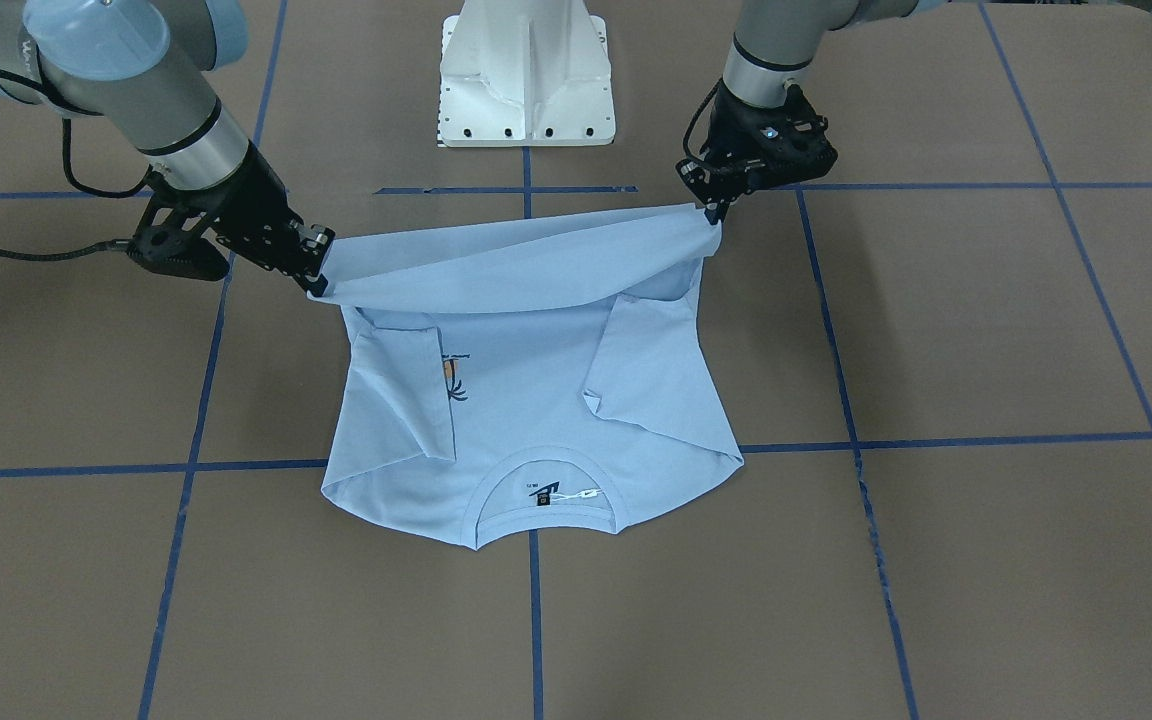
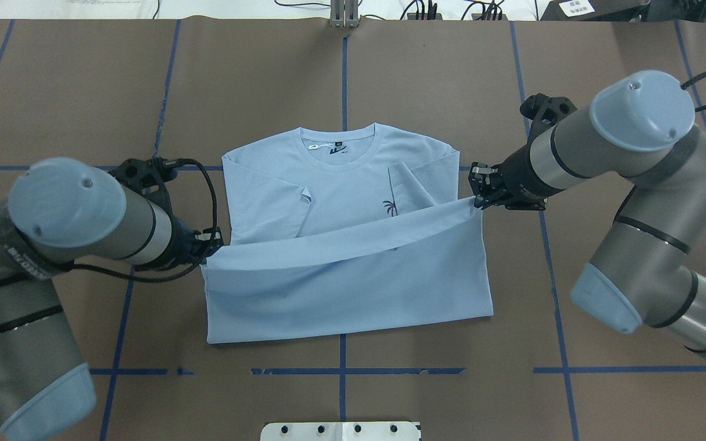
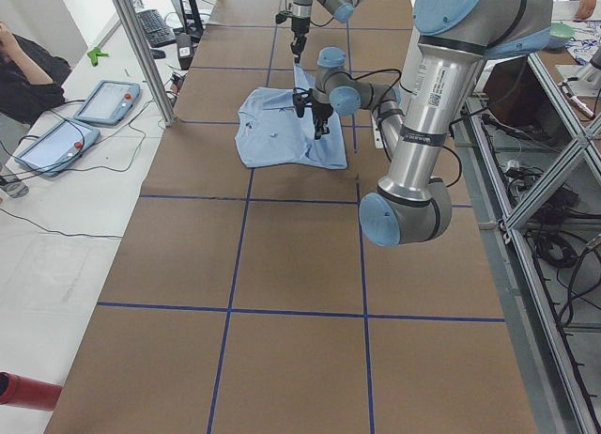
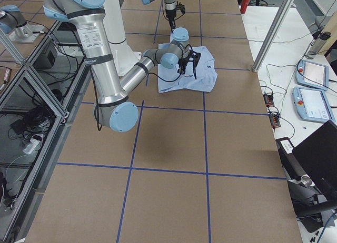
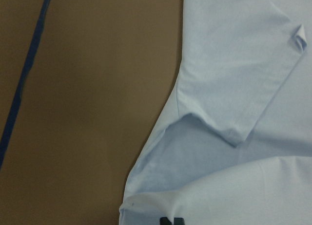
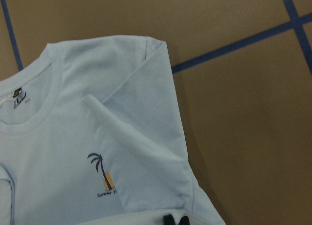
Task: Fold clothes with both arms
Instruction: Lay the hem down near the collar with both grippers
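Observation:
The light blue T-shirt [image 2: 341, 294] lies on the brown table with its collar [image 2: 336, 150] away from the robot and both sleeves folded inward. Its palm print [image 6: 104, 174] shows beside the folded sleeve. The bottom hem is lifted off the table and stretched between the two arms. My left gripper [image 2: 211, 244] is shut on one hem corner, and my right gripper [image 2: 474, 199] is shut on the other. In the front-facing view the left gripper [image 1: 715, 213] is on the right and the right gripper [image 1: 317, 283] on the left, with the raised hem hanging over the shirt's lower half.
Blue tape lines [image 2: 342, 371] grid the brown table. The white pedestal base [image 1: 526, 75] stands at the robot's side. Off the far edge are a metal post [image 3: 141, 49], tablets [image 3: 101, 100] and a seated person [image 3: 23, 72].

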